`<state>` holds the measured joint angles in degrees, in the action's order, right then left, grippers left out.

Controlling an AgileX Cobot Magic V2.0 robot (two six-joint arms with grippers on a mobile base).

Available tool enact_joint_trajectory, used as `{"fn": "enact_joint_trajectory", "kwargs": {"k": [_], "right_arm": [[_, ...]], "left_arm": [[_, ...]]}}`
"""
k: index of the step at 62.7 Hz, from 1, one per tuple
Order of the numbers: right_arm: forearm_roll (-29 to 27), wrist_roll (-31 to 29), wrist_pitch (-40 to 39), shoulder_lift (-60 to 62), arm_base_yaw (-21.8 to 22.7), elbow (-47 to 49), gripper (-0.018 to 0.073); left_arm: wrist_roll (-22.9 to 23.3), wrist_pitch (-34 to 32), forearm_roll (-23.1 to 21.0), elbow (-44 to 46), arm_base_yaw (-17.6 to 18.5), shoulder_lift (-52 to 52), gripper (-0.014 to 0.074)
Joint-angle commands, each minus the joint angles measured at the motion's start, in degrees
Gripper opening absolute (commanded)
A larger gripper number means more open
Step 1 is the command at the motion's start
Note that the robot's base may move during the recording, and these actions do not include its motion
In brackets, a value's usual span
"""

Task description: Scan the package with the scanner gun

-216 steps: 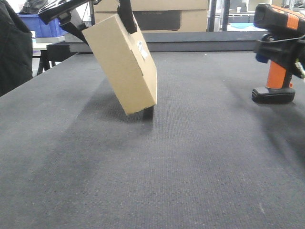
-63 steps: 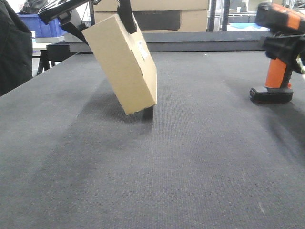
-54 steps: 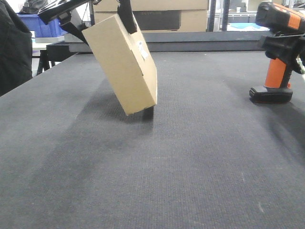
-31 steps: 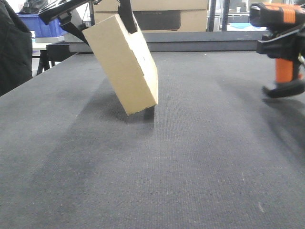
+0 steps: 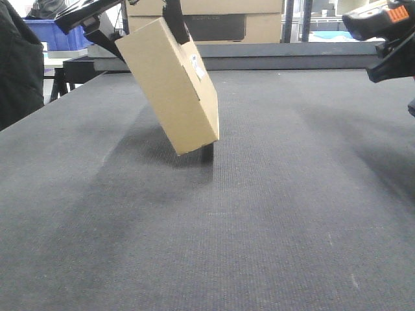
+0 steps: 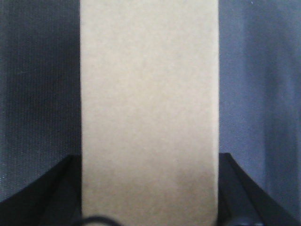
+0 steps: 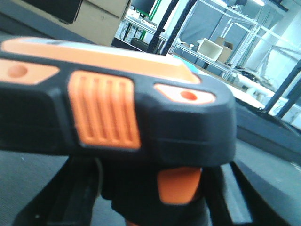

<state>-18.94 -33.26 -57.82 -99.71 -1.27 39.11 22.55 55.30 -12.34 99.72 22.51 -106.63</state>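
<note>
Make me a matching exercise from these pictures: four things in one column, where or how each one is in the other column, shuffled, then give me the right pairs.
Things
1. flat brown cardboard package
2. black and orange pistol-shaped scanner gun
3. blue plastic bin
4. small white barcode label

Place or state
A. far left, in the background
B. on the box face that looks right in the front view
C. tilted, one lower corner down towards the dark grey table mat
D. cut off at the right edge of the front view

Pairs: 1-C, 2-D, 3-A, 4-B
</note>
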Motion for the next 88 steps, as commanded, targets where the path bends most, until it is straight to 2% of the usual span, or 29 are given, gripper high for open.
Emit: {"fn": "enact_joint_trajectory", "kwargs": {"k": [1,12,17,30,41,76,83,88], "right_arm": [[0.3,9.5,-4.2,1.1,-0.1,0.4,-0.0162],[0.3,34.8,-4.2,1.0,-0.1,0.4,-0.0162],[0.4,37.8,-4.3,0.9,-0.1,0.4,-0.0162],[1.2,38.5,-6.7,-1.1,-0.1,0.4,-0.0163],[6.1,39.6,-12.1,-4.6,-0.1,0.4,-0.0163],[6.5,39.6,-10.3,-6.0,-0.1,0.4,-0.0163],[6.5,39.6,-9.2,-6.0,-0.1,0.4,-0.0129],[6.5,39.6,-9.2,-6.0,-0.1,0.4,-0.0057]], "left_arm": [[0.0,-0.8,-0.6,0.2,0.0,0.3,-0.0111],[0.0,-0.7,-0.6,0.2,0.0,0.3,-0.0111],[0.0,-0.7,-0.6,0.2,0.0,0.3,-0.0111],[0.0,-0.7,-0.6,0.2,0.2,0.3,-0.0111],[0.0,-0.7,-0.6,0.2,0.2,0.3,-0.0111],[0.0,-0.7,-0.6,0.2,0.2,0.3,-0.0111],[0.0,-0.7,-0.6,0.2,0.2,0.3,-0.0111],[0.0,-0.7,-0.6,0.2,0.2,0.3,-0.0111]]}}
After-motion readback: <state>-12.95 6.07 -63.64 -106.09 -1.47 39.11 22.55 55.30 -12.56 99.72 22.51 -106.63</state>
